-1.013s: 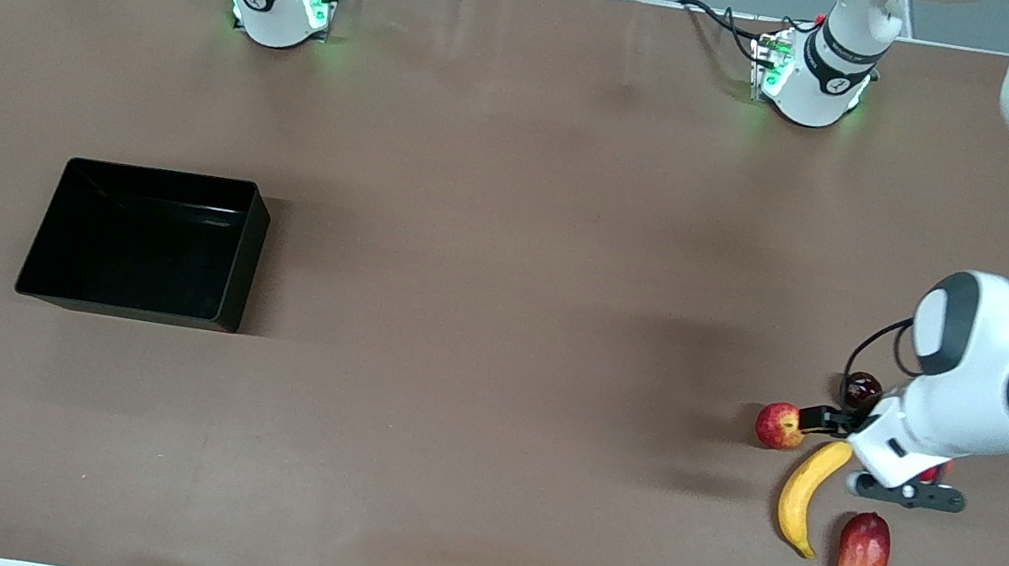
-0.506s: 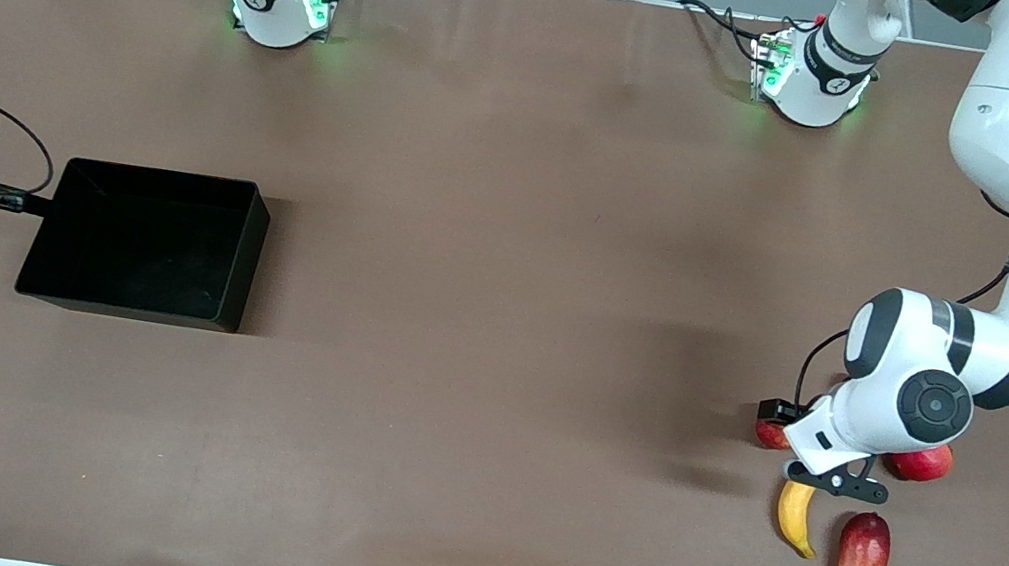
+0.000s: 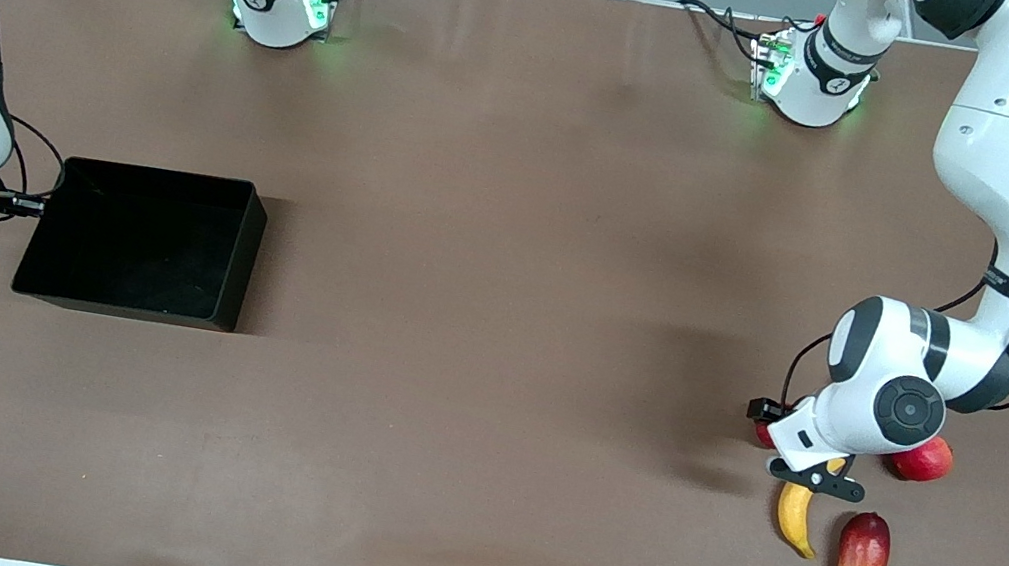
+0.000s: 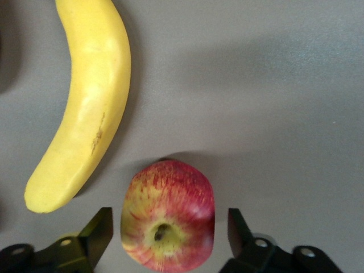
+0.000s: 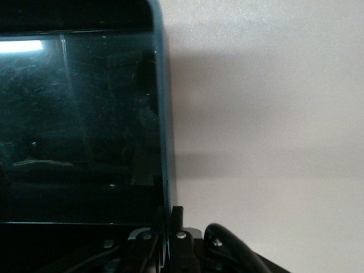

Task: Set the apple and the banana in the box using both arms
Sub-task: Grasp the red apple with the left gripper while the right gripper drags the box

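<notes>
The apple point(image 4: 168, 219) lies on the table beside the banana point(image 4: 82, 108), near the left arm's end. My left gripper point(image 4: 169, 227) is open, with one finger on each side of the apple and a gap on both sides. In the front view the left hand covers most of the apple point(image 3: 760, 434) and the banana's point(image 3: 793, 519) upper end. The black box point(image 3: 240, 261) sits toward the right arm's end. My right gripper point(image 3: 31, 201) is shut on the box's end wall point(image 5: 165, 170), also seen in the right wrist view point(image 5: 170, 219).
A red-yellow mango point(image 3: 863, 552) lies beside the banana, nearer the front camera. A smooth pinkish-red fruit point(image 3: 924, 459) lies partly under the left arm's wrist. The brown table point(image 3: 498, 323) stretches wide between the box and the fruits.
My left gripper has moved over the apple and now straddles it. My right arm has come into view and closed its gripper on the box's end wall.
</notes>
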Robot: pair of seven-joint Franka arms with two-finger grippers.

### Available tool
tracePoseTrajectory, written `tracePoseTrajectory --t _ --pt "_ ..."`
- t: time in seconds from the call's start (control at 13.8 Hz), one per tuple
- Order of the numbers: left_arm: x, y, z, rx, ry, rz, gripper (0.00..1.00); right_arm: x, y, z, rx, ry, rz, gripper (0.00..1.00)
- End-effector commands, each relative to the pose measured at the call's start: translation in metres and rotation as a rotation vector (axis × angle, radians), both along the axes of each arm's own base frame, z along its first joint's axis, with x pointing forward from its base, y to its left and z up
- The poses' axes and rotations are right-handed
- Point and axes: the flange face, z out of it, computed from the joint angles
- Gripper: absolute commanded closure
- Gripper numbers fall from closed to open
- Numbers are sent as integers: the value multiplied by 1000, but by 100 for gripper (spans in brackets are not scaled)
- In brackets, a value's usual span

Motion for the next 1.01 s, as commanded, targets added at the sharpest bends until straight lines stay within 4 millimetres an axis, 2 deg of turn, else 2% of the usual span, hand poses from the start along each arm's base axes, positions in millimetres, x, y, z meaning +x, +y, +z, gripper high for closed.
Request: tracePoseTrajectory --t 0.0,0.07,0.14,0.22,0.36,0.43,0.58,0.72,0.94 --pt "-1 0 -2 11 -20 -27 41 -3 0 3 7 2 16 100" --pt "-1 -1 -1 10 -22 -28 62 -3 4 9 27 25 13 100" --pt "0 -1 0 9 -23 -28 77 1 10 23 54 48 4 100" --pt "0 -1 2 9 -26 -29 87 9 24 43 109 70 -9 100" --pt "1 0 7 10 -31 -29 96 28 55 83 221 103 -18 100" --pt "2 0 12 10 -35 -30 99 36 74 96 244 112 -25 100" --pt "3 -3 27 6 -52 -33 100 50 134 105 263 137 -75 100" --pt "1 -5 46 5 -51 -33 100 62 208 115 243 157 -156 100" --pt "-1 -9 72 6 -51 -30 100 72 305 129 227 124 -204 100"
